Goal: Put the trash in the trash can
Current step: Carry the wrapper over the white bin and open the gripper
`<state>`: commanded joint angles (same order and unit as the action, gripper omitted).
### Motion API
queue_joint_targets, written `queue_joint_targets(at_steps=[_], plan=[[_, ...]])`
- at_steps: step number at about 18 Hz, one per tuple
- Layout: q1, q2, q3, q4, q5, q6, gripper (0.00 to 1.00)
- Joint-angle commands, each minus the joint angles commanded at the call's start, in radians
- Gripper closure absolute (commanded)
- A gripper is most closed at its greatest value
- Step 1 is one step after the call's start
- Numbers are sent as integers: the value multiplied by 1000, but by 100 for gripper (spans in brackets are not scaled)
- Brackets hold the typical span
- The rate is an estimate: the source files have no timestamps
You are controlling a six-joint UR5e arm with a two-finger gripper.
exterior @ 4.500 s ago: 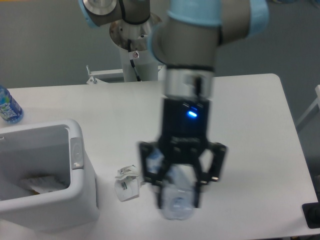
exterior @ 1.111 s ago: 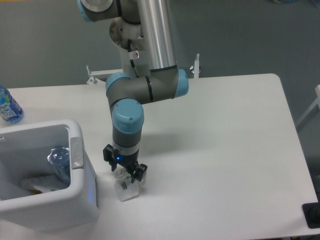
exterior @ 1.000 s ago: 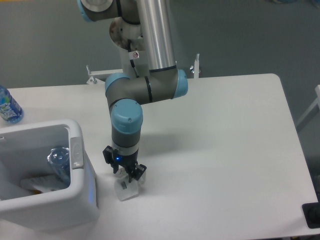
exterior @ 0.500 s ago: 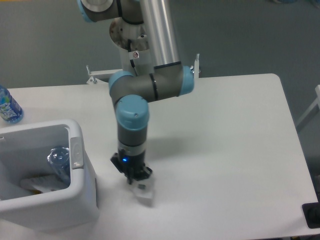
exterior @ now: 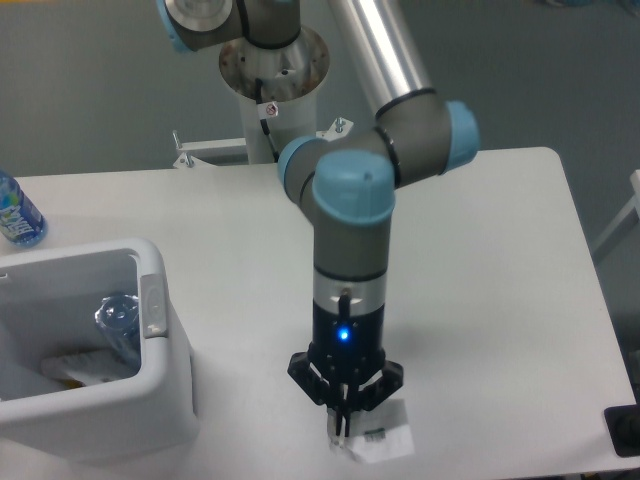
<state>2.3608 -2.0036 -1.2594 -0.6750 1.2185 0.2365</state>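
Observation:
My gripper [exterior: 343,424] hangs over the front of the table, right of the trash can, pointing down. Its fingers are shut on the crumpled white wad of trash [exterior: 381,441], which sticks out to the lower right of the fingertips with its small label showing. The white trash can [exterior: 165,360] stands at the front left, well to the left of the gripper. Inside it lies the clear crushed bottle [exterior: 117,318], against the right wall, over some pale scraps.
An upright blue-labelled water bottle [exterior: 16,214] stands at the far left edge of the table. The arm's base column [exterior: 275,95] rises behind the table's back edge. A black object [exterior: 624,431] sits on the table's front right corner.
The gripper shut on the white wad beside the trash can, then moved right and toward the camera with it. The crushed bottle, held earlier, lies in the trash can.

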Motion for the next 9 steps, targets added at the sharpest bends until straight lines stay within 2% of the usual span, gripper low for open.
queue_joint_targets(at_steps=[2, 6, 9], plan=[[-29, 45, -6, -2, -57, -54, 100], [-144, 135, -77, -2, -62, -95, 100], [-222, 151, -113, -2, -60, -123, 100]])
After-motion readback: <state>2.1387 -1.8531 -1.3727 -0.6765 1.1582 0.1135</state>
